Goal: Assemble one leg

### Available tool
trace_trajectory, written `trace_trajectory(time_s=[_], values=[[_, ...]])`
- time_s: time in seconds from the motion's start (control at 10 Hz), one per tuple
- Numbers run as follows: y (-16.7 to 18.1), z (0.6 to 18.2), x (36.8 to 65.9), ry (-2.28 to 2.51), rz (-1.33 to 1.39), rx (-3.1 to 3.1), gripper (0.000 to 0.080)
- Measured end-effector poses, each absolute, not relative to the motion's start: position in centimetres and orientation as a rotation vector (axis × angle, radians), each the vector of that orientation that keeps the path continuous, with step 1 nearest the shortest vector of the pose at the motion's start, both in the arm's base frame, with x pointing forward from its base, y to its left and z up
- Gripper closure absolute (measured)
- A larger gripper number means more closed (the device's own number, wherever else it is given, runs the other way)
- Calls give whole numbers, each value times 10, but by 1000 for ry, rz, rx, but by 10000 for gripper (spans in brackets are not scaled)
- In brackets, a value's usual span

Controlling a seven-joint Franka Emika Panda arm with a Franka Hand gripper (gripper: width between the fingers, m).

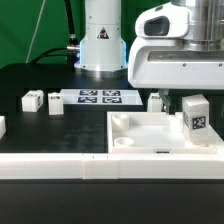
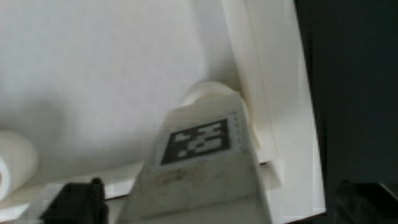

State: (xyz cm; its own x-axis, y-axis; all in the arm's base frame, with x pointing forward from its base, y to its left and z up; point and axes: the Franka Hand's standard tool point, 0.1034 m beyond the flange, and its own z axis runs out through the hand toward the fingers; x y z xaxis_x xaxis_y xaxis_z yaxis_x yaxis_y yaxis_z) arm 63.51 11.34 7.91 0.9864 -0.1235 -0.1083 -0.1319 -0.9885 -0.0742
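A leg (image 1: 195,113), a small white block with a square marker tag, stands upright in the near corner of the white tray-like top piece (image 1: 140,128) on the exterior view's right. In the wrist view the same leg (image 2: 205,150) stands between my gripper (image 2: 219,203), with a gap on each side. The dark fingertips (image 2: 75,200) do not touch it, so the gripper is open. The arm's white hand (image 1: 175,55) hangs right above the leg. Three more legs (image 1: 31,100), (image 1: 55,103), (image 1: 155,101) lie loose on the black table.
The marker board (image 1: 97,97) lies in front of the robot base (image 1: 100,40). A long white bar (image 1: 90,166) runs along the table's front. Another white piece (image 1: 2,125) shows at the exterior view's left edge.
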Motion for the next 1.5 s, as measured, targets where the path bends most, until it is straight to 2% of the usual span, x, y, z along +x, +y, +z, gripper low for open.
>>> trace_trajectory(time_s=[0.2, 0.3, 0.4, 0.5, 0.6, 1.0, 1.5], values=[[113, 78, 635, 43, 151, -3051, 151], [113, 78, 635, 32, 150, -3051, 280], [113, 78, 635, 35, 151, -3051, 280], [113, 78, 635, 35, 151, -3051, 419], [113, 78, 635, 35, 151, -3051, 509], [113, 78, 635, 88, 154, -3051, 509], [115, 77, 635, 1064, 180, -2899, 509]])
